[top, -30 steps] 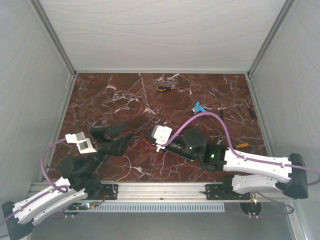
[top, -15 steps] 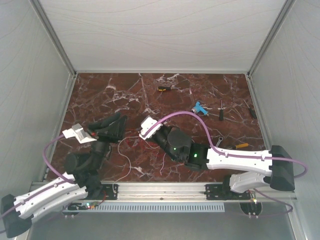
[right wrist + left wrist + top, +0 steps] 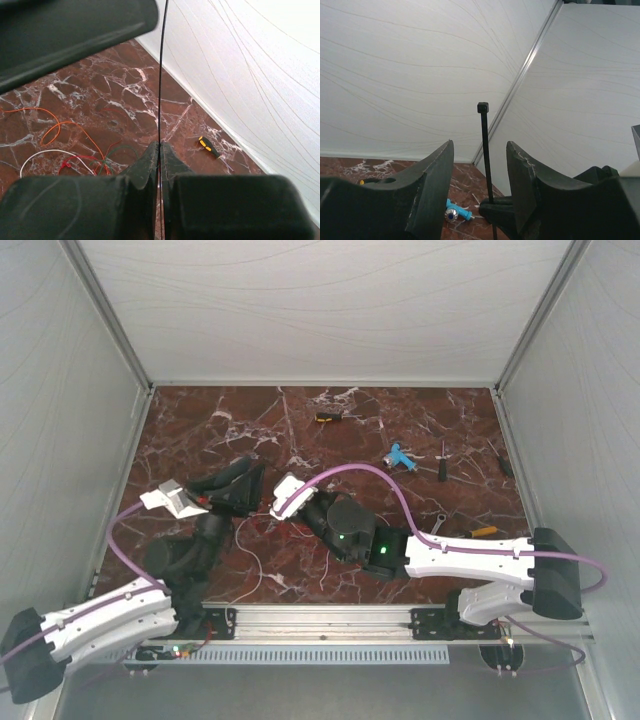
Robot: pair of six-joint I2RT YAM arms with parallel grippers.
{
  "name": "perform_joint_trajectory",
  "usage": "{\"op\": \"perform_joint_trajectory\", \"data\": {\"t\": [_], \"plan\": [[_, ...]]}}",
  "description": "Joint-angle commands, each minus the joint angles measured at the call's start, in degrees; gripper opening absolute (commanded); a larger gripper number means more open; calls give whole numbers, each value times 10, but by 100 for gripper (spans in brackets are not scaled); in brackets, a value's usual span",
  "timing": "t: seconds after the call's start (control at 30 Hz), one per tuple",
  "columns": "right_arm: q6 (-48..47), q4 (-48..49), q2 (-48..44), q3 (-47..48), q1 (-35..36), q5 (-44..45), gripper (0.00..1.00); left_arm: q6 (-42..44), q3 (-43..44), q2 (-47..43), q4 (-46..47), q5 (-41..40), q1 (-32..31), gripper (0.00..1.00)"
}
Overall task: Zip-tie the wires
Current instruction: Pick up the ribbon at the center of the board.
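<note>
The zip tie [image 3: 160, 75] is a thin black strip standing upright, its square head [image 3: 483, 107] on top. My right gripper [image 3: 159, 146] is shut on its lower part. My left gripper [image 3: 480, 150] is open, with the strip standing between its two fingers and touching neither. In the top view the left gripper [image 3: 250, 488] sits just left of the right arm's white wrist camera [image 3: 286, 494]. The wires [image 3: 65, 150], thin orange, red, white and green strands, lie in loose loops on the marble below and also show in the top view [image 3: 262, 540].
A black-and-yellow screwdriver [image 3: 328, 417] lies near the back wall and shows in the right wrist view [image 3: 207, 145]. A blue tool [image 3: 400, 455] also shows in the left wrist view [image 3: 454, 214]. Small tools [image 3: 441, 462] and a yellow-handled one [image 3: 483, 531] lie at the right. White walls close three sides.
The right gripper has swung away from me with the zip tie. The left gripper has moved away from me until its open fingers stand around the strip.
</note>
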Motion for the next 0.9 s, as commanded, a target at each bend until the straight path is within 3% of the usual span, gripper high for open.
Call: {"op": "perform_joint_trajectory", "data": {"t": [0.0,0.23,0.37,0.6,0.73,0.77,0.87], "plan": [[0,21,-1,17,6,-7,0,12,38,32,75,-12,-1,46],[-4,15,2,18,7,-10,0,23,50,76,113,-12,-2,35],[-5,17,4,17,7,-8,0,35,49,83,129,-35,-1,19],[-12,16,12,21,7,-5,0,47,44,85,138,-34,-2,0],[-6,12,18,26,7,-4,0,52,39,84,145,-30,-2,0],[0,6,19,29,7,-4,4,54,37,83,146,-29,-2,0],[30,-27,16,37,6,-13,49,68,29,79,149,-36,-2,0]]}}
